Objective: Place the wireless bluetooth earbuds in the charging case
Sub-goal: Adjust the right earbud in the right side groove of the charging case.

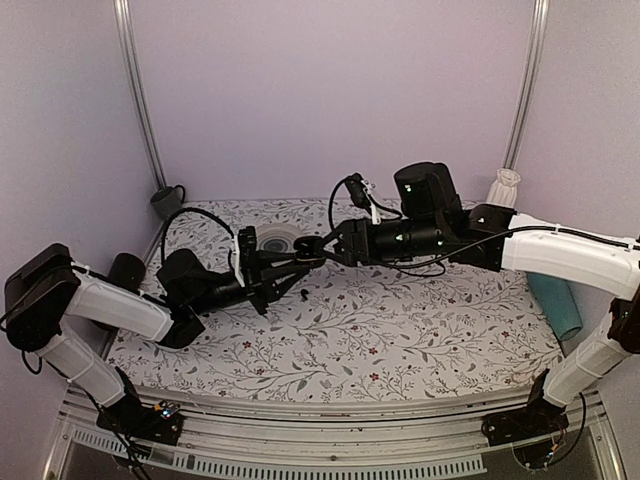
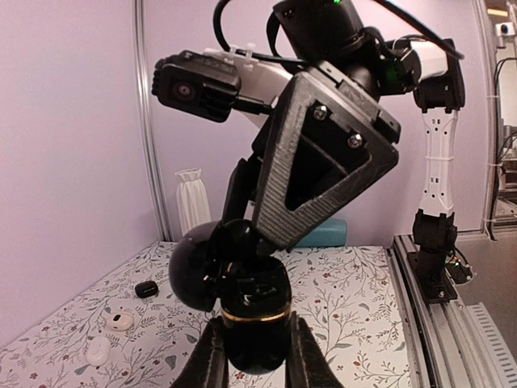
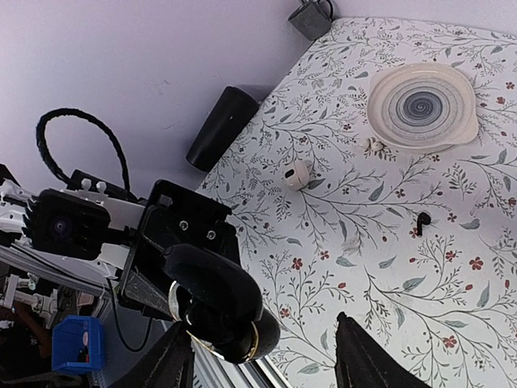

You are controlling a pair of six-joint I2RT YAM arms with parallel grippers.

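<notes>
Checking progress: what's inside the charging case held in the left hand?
The charging case stands open, but its dark cavity is partly covered by the right hand, so its contents cannot be made out. One earbud lies on the table.

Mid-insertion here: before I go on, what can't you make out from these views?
1. Inside the charging case: in the left wrist view a finger of the right claw covers the opening, and the right wrist view shows only the shell. Whether anything is seated cannot be told.
2. Top view: the case is too small and dark against the black arms.
3. One earbud lies on the table; the other is nowhere in view.
</notes>
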